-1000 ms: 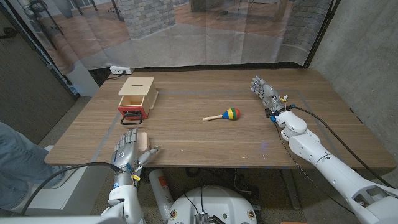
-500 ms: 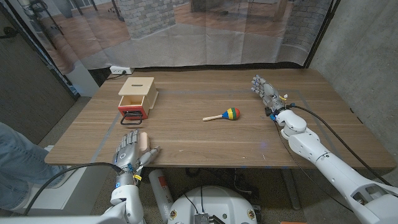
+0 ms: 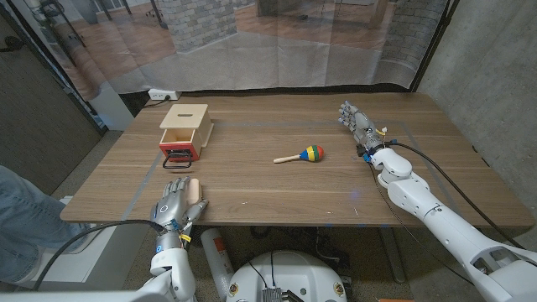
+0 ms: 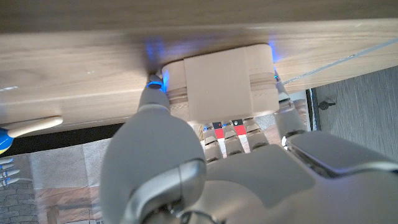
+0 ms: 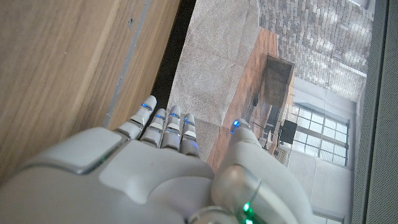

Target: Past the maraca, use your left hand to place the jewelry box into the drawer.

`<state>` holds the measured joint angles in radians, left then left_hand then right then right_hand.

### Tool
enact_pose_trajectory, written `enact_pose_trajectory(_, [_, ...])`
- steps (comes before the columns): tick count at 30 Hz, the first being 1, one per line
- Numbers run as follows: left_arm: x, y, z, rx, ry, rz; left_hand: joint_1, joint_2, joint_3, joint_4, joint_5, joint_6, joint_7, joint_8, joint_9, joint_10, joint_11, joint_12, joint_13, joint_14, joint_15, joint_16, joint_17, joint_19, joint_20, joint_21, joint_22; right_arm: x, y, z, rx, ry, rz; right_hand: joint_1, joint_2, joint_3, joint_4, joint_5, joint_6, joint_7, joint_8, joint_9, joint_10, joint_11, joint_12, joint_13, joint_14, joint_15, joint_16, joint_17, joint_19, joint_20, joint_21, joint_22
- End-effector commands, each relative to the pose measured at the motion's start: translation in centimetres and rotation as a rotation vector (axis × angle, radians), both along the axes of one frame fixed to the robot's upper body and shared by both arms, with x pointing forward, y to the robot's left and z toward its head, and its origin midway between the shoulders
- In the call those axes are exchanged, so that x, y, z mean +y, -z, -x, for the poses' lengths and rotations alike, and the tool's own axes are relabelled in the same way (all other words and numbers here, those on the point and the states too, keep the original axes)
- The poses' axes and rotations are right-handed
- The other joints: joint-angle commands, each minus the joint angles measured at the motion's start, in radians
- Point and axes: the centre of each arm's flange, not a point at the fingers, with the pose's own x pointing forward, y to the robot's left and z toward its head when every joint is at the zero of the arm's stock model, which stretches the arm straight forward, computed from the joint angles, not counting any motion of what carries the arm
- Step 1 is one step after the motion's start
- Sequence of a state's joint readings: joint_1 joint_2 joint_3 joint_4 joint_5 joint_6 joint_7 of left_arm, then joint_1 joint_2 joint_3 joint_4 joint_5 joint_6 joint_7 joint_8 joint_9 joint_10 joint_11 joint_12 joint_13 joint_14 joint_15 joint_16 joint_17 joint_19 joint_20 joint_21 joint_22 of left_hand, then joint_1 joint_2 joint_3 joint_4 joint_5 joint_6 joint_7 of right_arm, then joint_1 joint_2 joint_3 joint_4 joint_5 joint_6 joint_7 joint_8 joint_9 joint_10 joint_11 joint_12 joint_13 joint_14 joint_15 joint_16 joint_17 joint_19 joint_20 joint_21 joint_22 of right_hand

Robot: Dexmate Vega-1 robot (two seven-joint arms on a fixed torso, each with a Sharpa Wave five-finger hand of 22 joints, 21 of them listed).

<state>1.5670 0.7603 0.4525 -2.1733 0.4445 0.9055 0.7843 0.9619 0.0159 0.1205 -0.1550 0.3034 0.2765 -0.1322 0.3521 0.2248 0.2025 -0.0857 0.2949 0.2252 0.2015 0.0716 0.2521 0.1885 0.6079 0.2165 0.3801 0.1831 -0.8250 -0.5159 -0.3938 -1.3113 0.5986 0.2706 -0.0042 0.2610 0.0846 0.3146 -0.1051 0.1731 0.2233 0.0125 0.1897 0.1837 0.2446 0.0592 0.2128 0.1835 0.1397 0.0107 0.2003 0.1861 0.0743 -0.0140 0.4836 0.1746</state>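
Jewelry box: pale beige rounded-corner jewelry box (image 3: pixel 195 190) at the table's near edge, about 7 o'clock from table centre; long axis runs near-to-far, far end toward the drawer.
Left hand: left hand (image 3: pixel 174 207) holds the jewelry box, fingers (image 4: pixel 153 93) along its sides in the left wrist view; the grip's underside is hidden by the box and the hand's back.
Drawer: light wooden box with a red-fronted drawer (image 3: pixel 184 130) at 10 o'clock on the table, straight beyond the left hand; the red front and black wire handle face the robot; how far the drawer is pulled out I cannot tell.
Maraca: rainbow-striped maraca with pale wooden handle (image 3: pixel 303 154) near table centre, at 2 o'clock from the jewelry box and well apart from it; handle points to 8 o'clock. Its striped head is cut off in the left wrist view.
Right hand: right hand (image 3: pixel 359 126) at 2 o'clock on the table, fingers apart, holding nothing.
Table: brown wooden table (image 3: pixel 277 189).
Surround: white power strip (image 3: pixel 162 95) beyond the far edge at 11 o'clock.
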Motion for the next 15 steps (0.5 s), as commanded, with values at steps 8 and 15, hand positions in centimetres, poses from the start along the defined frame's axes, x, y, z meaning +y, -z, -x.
enact_pose_trajectory(8, [-0.24,-0.18,-0.16,-0.014,-0.021,0.02,0.19,0.102,0.096,-0.013,-0.084,0.17,0.019,0.087,0.022,0.16,-0.047,0.047,0.034,0.283,-0.117,0.071,0.066,0.153,-0.058,0.035,0.003,0.06,0.48,0.01,0.013,-0.002,-0.005,0.004,0.007,0.002,-0.002,0.006,0.01,-0.005,0.006,0.005,0.007,-0.005,0.003,0.003,0.005,0.0,-0.004,0.003,0.012,-0.003,-0.007,0.002])
enact_pose_trajectory(15, [-0.28,-0.21,-0.15,-0.028,-0.01,0.023,0.249,0.114,0.132,-0.018,-0.086,0.199,0.035,0.101,0.021,0.196,-0.05,0.056,0.046,0.315,-0.125,0.08,0.078,0.191,-0.077,0.049,0.003,-0.03,0.75,0.16,0.013,0.003,-0.003,0.004,0.007,0.002,-0.002,0.006,0.01,-0.006,0.006,0.005,0.007,-0.005,0.002,0.003,0.006,-0.001,-0.004,0.003,0.014,-0.004,-0.009,0.002])
